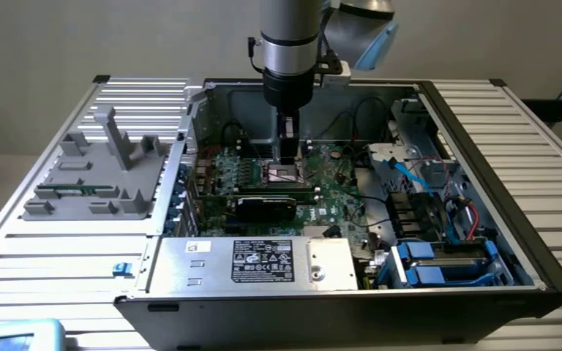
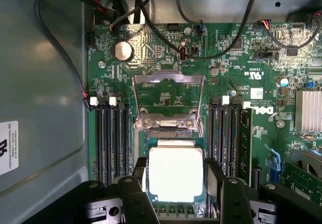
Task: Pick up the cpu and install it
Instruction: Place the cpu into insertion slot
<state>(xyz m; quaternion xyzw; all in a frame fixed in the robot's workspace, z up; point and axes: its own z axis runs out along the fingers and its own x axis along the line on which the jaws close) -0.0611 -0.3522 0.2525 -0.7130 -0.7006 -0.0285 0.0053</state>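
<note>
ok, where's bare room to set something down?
Free: table slats on the exterior view's right of the case; slats nearer the camera than the grey tray. Crowded: motherboard around the cpu, hemmed by memory slots and cables.

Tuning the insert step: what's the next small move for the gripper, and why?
Probably a slow, straight descent: the gripper holds the cpu squarely over the open socket, its load plate raised; seating isn't confirmed.

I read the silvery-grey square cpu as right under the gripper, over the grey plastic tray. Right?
Not the tray. The wrist view shows the silvery-grey square cpu right under the gripper, over the green motherboard; the grey plastic tray lies at the exterior view's left.
</note>
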